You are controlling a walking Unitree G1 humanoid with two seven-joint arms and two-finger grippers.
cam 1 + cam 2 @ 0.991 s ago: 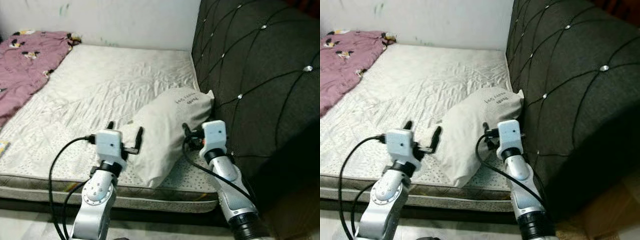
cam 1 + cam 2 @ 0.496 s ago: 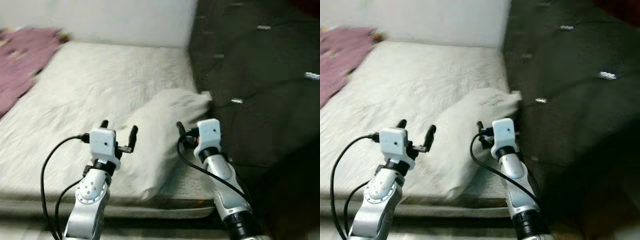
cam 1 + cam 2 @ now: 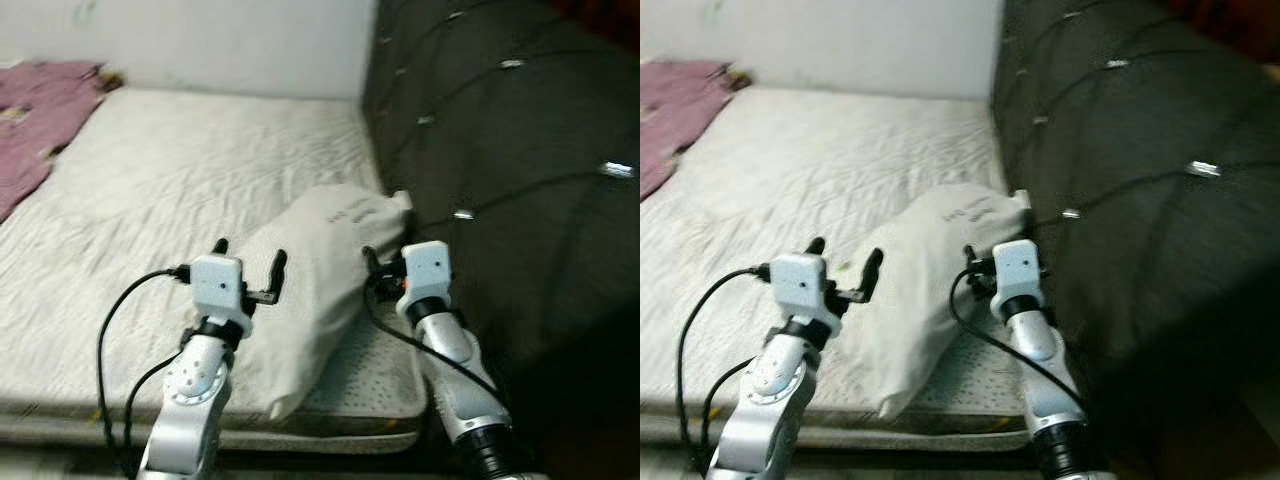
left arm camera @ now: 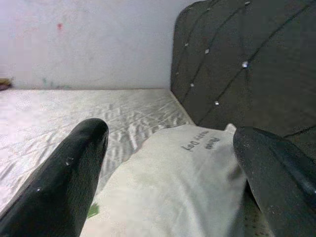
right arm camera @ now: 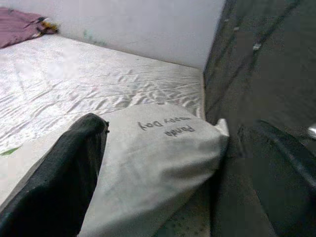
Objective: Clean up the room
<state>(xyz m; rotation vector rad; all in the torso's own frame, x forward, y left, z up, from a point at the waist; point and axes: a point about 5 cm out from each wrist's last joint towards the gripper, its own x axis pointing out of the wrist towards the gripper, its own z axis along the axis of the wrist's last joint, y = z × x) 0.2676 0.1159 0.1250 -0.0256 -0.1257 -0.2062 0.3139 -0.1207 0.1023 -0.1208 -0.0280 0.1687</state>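
- The mattress (image 3: 150,190) runs ahead of me, the dark tufted headboard (image 3: 510,150) along its right edge.
- The pillow (image 3: 315,270) lies at the near right corner, long axis angling toward the headboard, between my arms.
- My left gripper (image 3: 248,268) and right gripper (image 5: 173,163) both gape wide, flanking it.
- A pink blanket (image 3: 35,110) sits far left, well apart.

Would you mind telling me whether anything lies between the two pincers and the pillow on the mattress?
Nothing visible does. The left pincer and the right pincer hover open on either side of the white pillow, which lies on the mattress beside the dark headboard, with only open air ahead of the fingers.
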